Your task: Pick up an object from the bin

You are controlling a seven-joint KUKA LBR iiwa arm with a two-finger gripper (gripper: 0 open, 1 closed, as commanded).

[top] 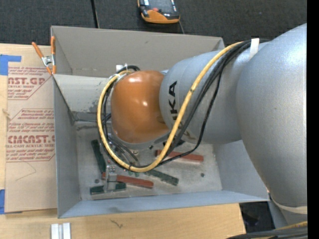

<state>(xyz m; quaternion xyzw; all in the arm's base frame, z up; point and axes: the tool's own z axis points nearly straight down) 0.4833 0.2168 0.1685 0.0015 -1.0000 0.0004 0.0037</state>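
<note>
Red-brown stick (pixel 134 182), flat, narrow and matt, lies near seven o'clock on the floor of the grey metal bin (pixel 67 148), stretched almost level with its left end just beside a small grey metal piece that seems to be the tip of the gripper (pixel 110 176). Whether the gripper is open or closed cannot be told, since its body is hidden under the wrist. Touching or just under that same tip, a dark green stick (pixel 102 189) of the same slim, flat shape runs toward eight o'clock, close to the bin's front wall. A second green stick (pixel 97 153) lies steeply slanted at eleven o'clock of the gripper, along the foot of the left sloping wall. At three o'clock of the gripper a third green stick (pixel 164 177) points down to the right, and beyond it, toward two o'clock, another red stick (pixel 185 157) rests flat and partly under the arm. The bin's floor is dull, scuffed sheet metal with dark specks. Above the sticks hangs a glossy, rounded orange cover (pixel 134 108) on the wrist, smooth as a shell, joined to the thick, silver-grey arm (pixel 259 108). A yellow cable (pixel 101 118), with black ones beside it, loops round the cover.
</note>
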